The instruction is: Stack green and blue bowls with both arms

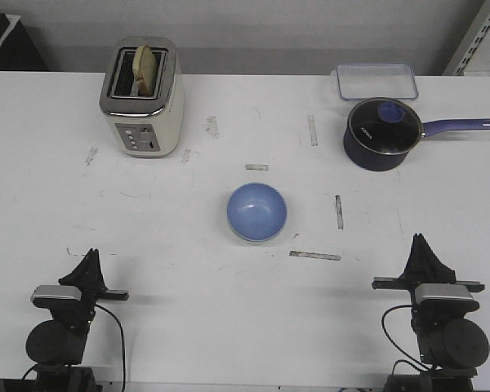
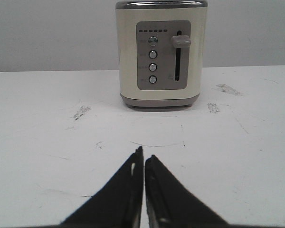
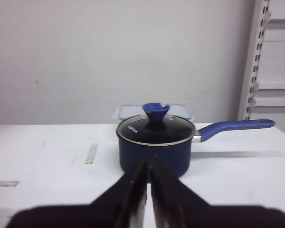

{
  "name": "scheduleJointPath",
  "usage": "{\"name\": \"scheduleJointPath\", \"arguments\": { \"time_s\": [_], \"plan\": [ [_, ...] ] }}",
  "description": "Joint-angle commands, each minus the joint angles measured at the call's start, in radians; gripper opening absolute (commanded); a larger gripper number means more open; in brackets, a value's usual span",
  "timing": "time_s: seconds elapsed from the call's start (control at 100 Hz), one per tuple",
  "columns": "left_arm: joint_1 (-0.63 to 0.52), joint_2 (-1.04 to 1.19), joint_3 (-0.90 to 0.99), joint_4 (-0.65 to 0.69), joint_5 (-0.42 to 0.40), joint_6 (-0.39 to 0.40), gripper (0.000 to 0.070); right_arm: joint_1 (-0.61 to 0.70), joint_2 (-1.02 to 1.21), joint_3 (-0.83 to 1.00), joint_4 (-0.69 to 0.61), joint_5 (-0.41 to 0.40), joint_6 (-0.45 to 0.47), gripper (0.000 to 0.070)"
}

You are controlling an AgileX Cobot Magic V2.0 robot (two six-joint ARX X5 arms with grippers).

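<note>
now | blue bowl [image 1: 256,211] mid-table | left gripper [image 1: 90,260] closed | right gripper [image 1: 422,246] closed

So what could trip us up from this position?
Only the blue bowl is visible; no green bowl shows in any view, so stacking may stall. Both the left end effector and right end effector are shut and need opening first. The glossy, curved bowl rim could slip from a thin pincer grip.
</note>
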Motion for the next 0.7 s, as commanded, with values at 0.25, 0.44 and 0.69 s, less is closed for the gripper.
{"name": "scheduleJointPath", "arguments": {
  "time_s": [0.25, 0.44, 0.69],
  "plan": [
    [-0.002, -0.002, -0.022, 0.01, 0.001, 0.013, 0.0002, -0.008, -0.086, -0.163, 0.022, -0.021, -0.011, 0.0005],
    [-0.002, -0.002, -0.022, 0.01, 0.001, 0.013, 0.0002, -0.007, -0.183, -0.241, 0.02, -0.051, -0.011, 0.0005],
    [-0.002, -0.002, -0.022, 0.01, 0.001, 0.013, 0.0002, -0.007, -0.246, -0.303, 0.046, -0.043, -0.009, 0.0005]
  ]
}}
